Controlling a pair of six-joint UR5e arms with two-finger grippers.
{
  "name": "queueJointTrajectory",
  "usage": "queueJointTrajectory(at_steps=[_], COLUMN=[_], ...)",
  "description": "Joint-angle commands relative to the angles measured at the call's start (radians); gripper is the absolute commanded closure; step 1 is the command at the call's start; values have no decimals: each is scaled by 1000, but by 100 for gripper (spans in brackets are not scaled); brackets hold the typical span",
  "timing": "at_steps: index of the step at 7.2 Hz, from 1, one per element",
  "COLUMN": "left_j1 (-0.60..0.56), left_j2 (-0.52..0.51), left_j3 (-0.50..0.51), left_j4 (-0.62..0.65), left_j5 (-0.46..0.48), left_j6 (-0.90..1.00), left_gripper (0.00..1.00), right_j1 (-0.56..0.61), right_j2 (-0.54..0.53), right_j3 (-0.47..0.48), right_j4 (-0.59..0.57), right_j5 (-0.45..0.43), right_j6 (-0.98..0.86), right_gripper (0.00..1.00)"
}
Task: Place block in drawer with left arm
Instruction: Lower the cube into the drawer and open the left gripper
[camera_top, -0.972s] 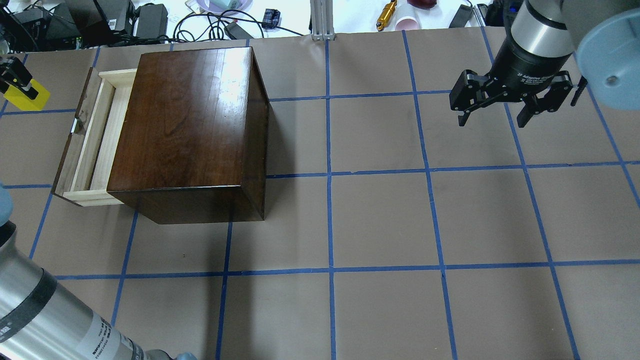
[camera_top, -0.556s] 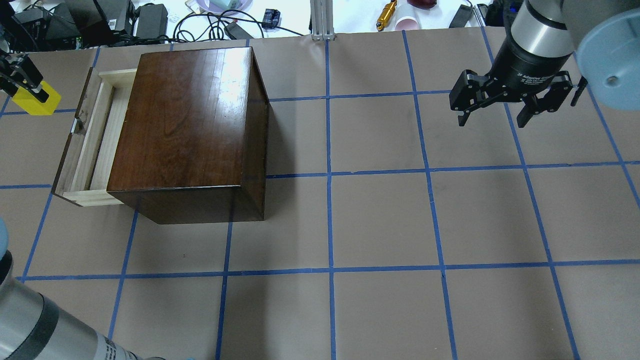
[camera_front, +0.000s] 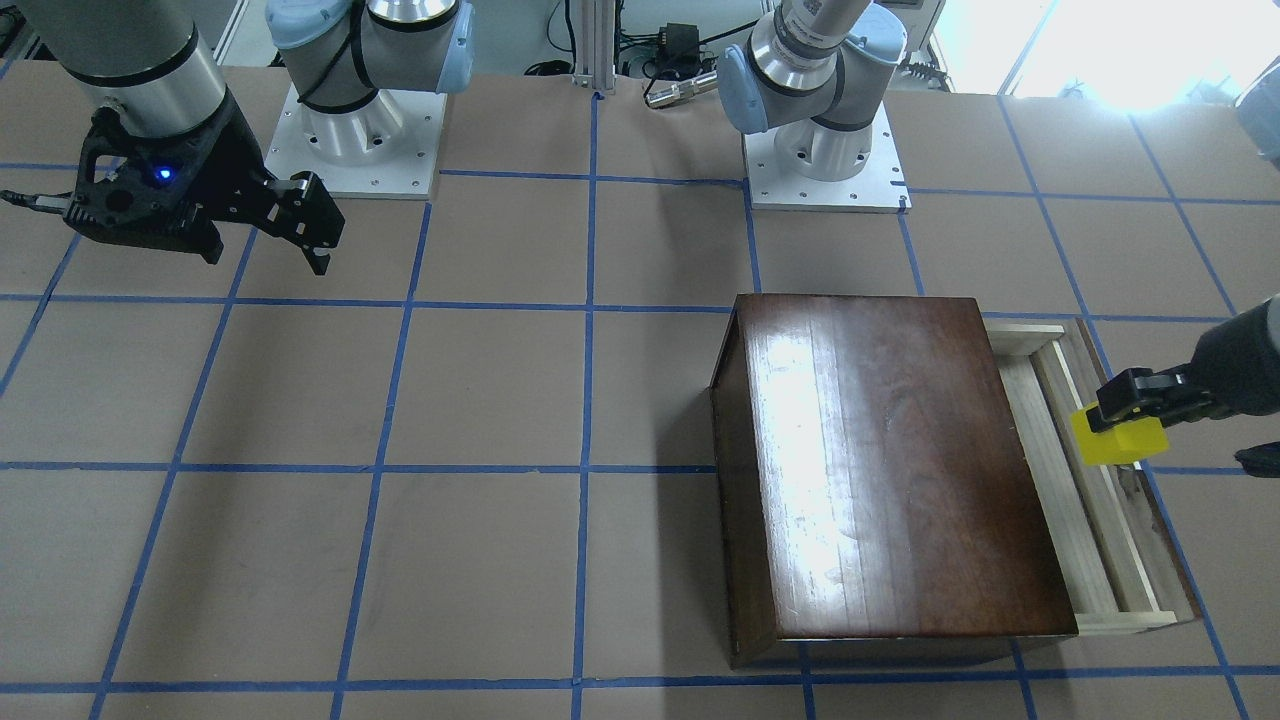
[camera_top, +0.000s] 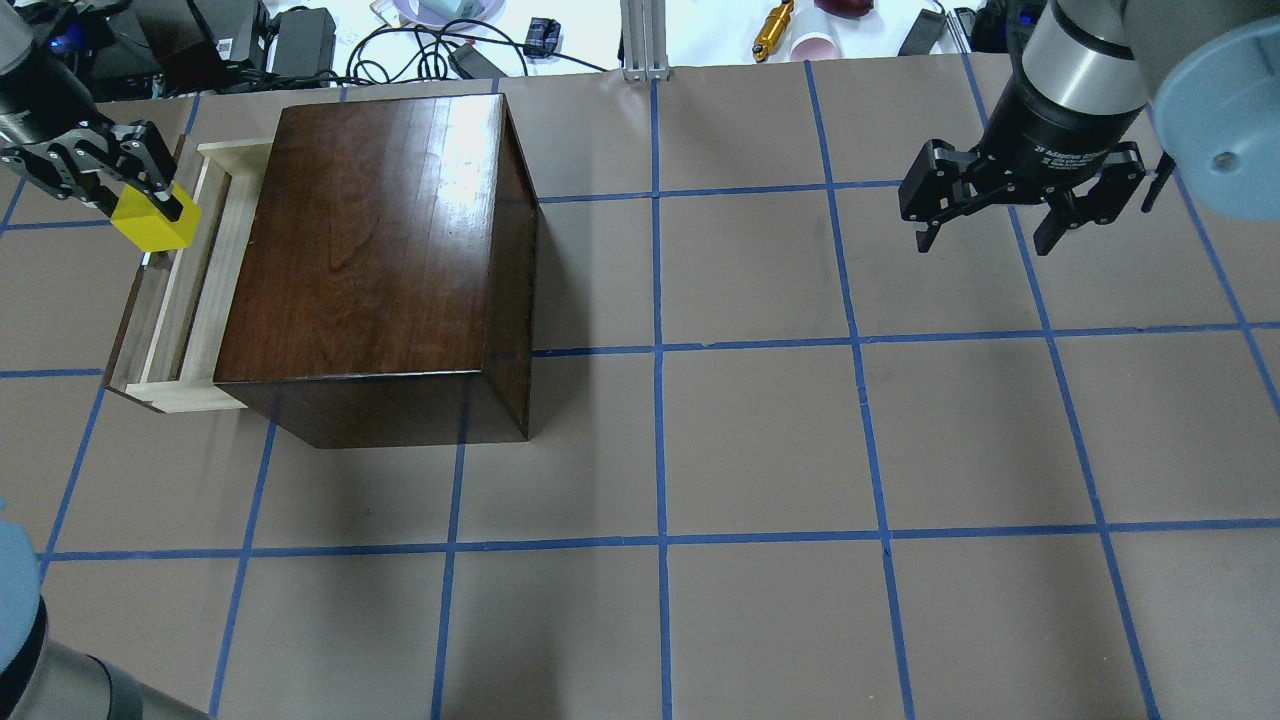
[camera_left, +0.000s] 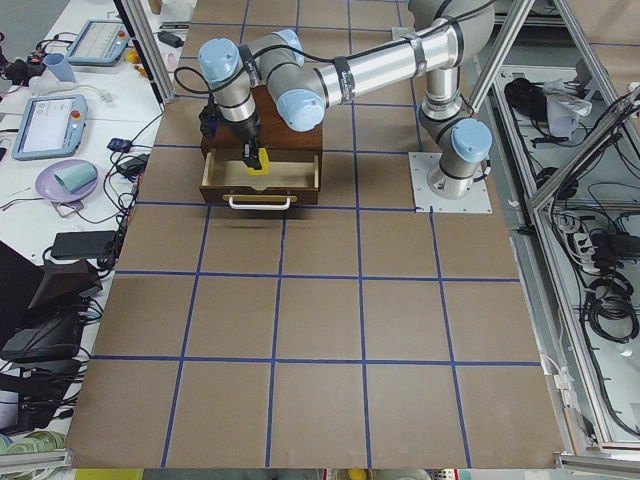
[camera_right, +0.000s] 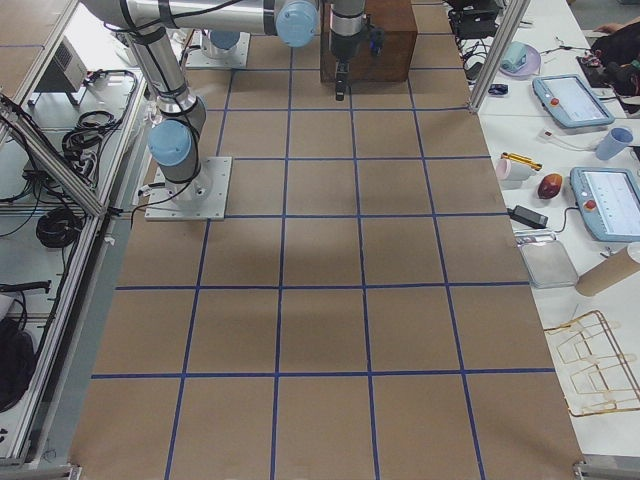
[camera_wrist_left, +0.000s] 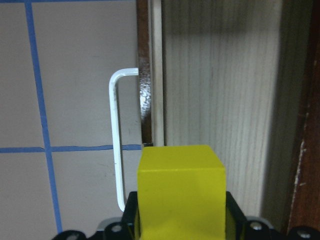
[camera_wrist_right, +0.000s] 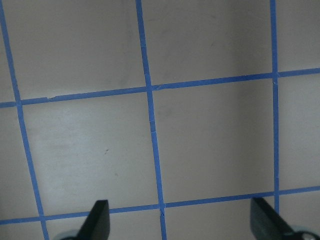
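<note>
My left gripper (camera_top: 148, 200) is shut on the small yellow block (camera_top: 152, 224) and holds it above the front edge of the open drawer (camera_top: 192, 300). The drawer is a pale wooden tray pulled out of the dark-brown box (camera_top: 370, 260). In the left wrist view the block (camera_wrist_left: 181, 185) hangs over the drawer's front wall, with the pale drawer floor (camera_wrist_left: 220, 90) just beyond. In the front-facing view the block (camera_front: 1118, 442) and gripper (camera_front: 1118, 418) are over the drawer (camera_front: 1085, 520). My right gripper (camera_top: 985, 235) is open and empty, high above the table at the far right.
The drawer's white wire handle (camera_wrist_left: 116, 150) sticks out from its dark front panel. Cables, chargers and small items (camera_top: 300, 40) lie beyond the table's far edge. The right wrist view shows only brown table with blue tape lines (camera_wrist_right: 150, 125).
My left gripper has moved right with the yellow block, from outside the drawer front to above the drawer's front edge. The right arm has not moved.
</note>
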Motion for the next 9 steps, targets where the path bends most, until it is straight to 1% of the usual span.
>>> queueJointTrajectory(at_steps=[1, 3, 4, 5, 6, 9], left_j1=[-22, -20, -20, -19, -19, -12], left_j2=[11, -1, -14, -17, -15, 9], left_j3=[-93, -170, -178, -176, -169, -161], left_j4=[101, 219, 232, 235, 235, 227], left_j5=[-1, -3, -3, -3, -5, -5], left_j6=[-34, -30, -31, -29, -29, -31], left_gripper=[68, 68, 68, 42, 0, 0], right_j1=[0, 0, 0, 0, 0, 0], right_j2=[0, 0, 0, 0, 0, 0], right_j3=[0, 0, 0, 0, 0, 0], right_j4=[0, 0, 0, 0, 0, 0], right_j5=[0, 0, 0, 0, -2, 0], right_j6=[0, 0, 0, 0, 0, 0], right_gripper=[0, 0, 0, 0, 0, 0])
